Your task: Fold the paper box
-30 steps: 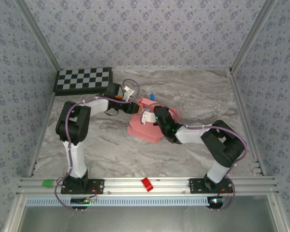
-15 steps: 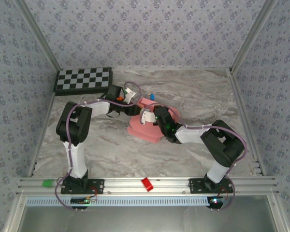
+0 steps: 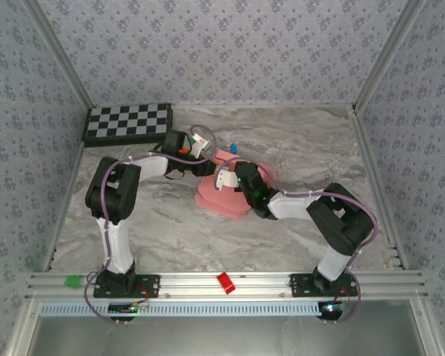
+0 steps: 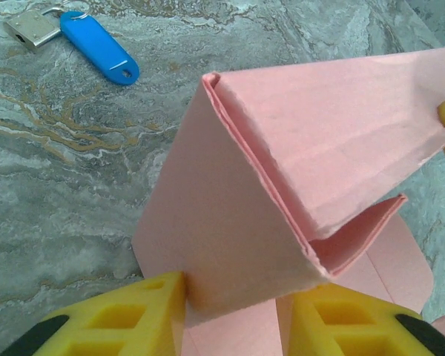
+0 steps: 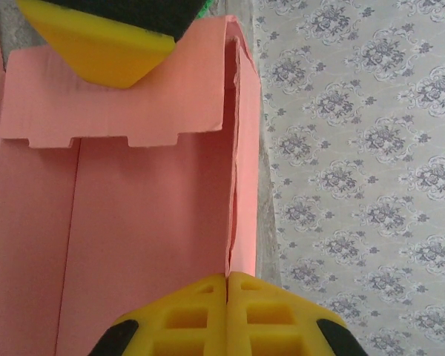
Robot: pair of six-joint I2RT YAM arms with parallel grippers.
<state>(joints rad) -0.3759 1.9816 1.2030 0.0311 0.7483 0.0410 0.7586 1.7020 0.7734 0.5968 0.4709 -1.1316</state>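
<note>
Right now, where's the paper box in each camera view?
Top external: paper box at the picture's centre.
Left wrist: paper box fills centre and right, folded into a peak.
Right wrist: paper box covers the left half, one wall running up the middle.
Shared landmark: blue key tag just beyond the box from above; the tag sits upper left in the left wrist view.

A black-and-white checkerboard (image 3: 127,123) lies flat in the far left corner of the grey marbled table (image 3: 163,230). A blue key tag (image 4: 100,47) lies on the table, joined to a small silver metal piece (image 4: 31,28). A red bit (image 3: 225,282) and a green bit (image 3: 74,281) sit on the near rail. Patterned wallpaper (image 3: 222,44) covers the walls.
</note>
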